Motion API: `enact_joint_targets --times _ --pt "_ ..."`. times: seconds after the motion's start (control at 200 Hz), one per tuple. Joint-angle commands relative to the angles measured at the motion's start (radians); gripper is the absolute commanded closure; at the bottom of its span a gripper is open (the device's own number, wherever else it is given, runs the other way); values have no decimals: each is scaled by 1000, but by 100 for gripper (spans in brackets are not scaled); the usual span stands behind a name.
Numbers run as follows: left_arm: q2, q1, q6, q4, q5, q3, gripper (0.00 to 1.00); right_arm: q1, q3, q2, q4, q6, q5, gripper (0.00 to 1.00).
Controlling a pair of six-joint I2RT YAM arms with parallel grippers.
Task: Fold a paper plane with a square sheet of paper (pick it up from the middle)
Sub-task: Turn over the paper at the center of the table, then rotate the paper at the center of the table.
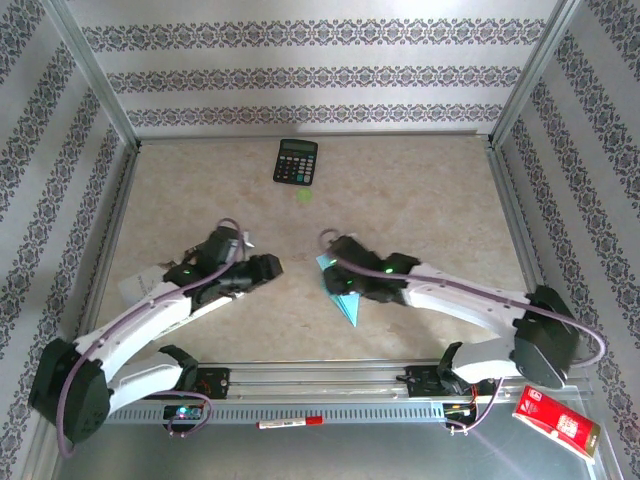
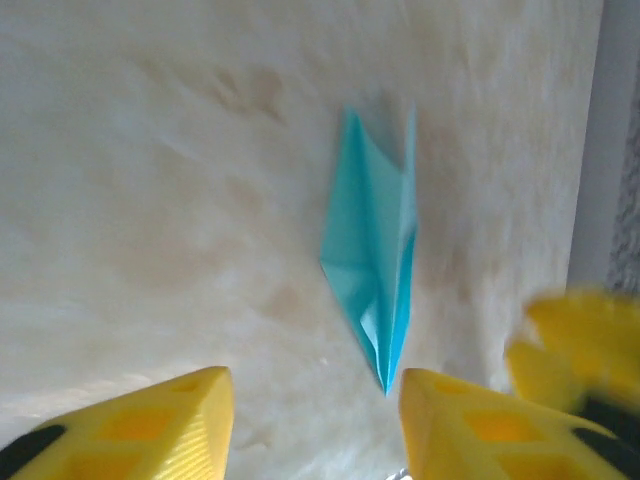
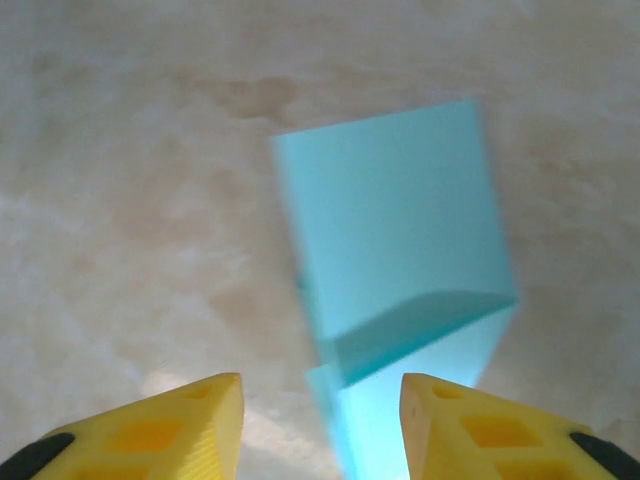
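The right hand (image 3: 320, 388) has its two yellow fingers spread apart. The lower part of the one light-cyan paper plane (image 3: 400, 230) runs between them, nearer the finger at lower right of the frame, and neither finger is pressed on it. The left hand (image 2: 315, 378) also holds its two fingers apart, with bare surface (image 1: 420, 210) between them. In its wrist view the plane's pointed tip lies just beside the lower-right finger. From above, the plane lies on the surface at the centre of the frame, between the two hands and closest to the right one. One black calculator (image 1: 296, 161) sits at upper centre, well apart. One red-and-white marker (image 1: 290, 423) lies at bottom centre, and one red box (image 1: 555, 420) sits at lower right.
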Motion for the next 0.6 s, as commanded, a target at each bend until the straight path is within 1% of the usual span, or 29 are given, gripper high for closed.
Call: enact_joint_targets --times 0.0,0.06,0.115,0.195,0.27,0.355,0.47,0.595 --pt "162 -117 -81 190 -25 39 62 -123 -116 -10 103 -37 -278 59" --pt "291 -159 -73 249 14 96 68 -192 -154 -17 123 -29 -324 65" --pt "399 -181 -74 339 72 140 73 -223 -192 -21 170 -13 -343 71" --pt "518 -184 -83 396 124 200 79 -230 -214 2 218 2 -363 76" --pt "588 -175 -59 366 135 248 83 -229 -219 34 225 24 -362 79" --pt "637 -157 -45 362 155 266 85 -215 -261 51 285 80 -364 81" --pt "700 -102 -19 357 202 280 87 -162 -274 89 356 153 -363 82" --pt "771 -39 100 254 258 364 87 -92 -259 146 470 242 -379 82"
